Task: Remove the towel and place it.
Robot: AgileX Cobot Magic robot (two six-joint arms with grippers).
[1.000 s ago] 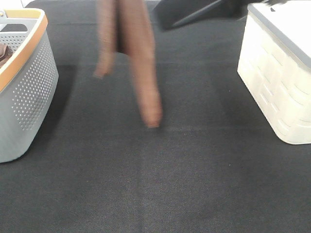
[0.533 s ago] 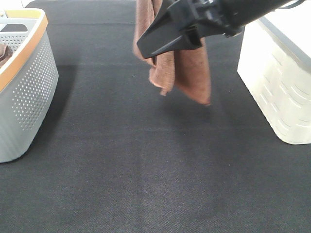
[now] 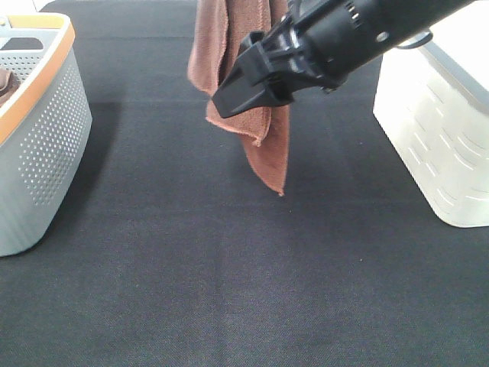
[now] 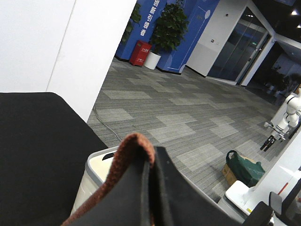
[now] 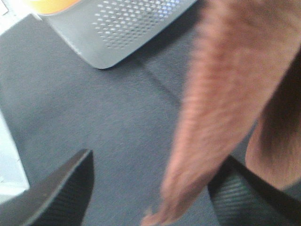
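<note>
Across towel [image 3: 265, 149], right tool [image 3: 228, 101] now lower

exterior high: down onto mat [image 3: 229, 290] | wrists: close-up | shared: towel [image 3: 267, 157]

reddish-brown towel [image 3: 267, 153], hanging in folds from beyond the top edge, lowest corner pointing down over the black tabletop [image 3: 229, 290]. black right gripper [image 3: 223, 103], reaching in from upper right, overlapping the towel. grey perforated basket [image 3: 46, 153] with orange rim at left edge; white bin [image 3: 435, 145] at right.
</note>
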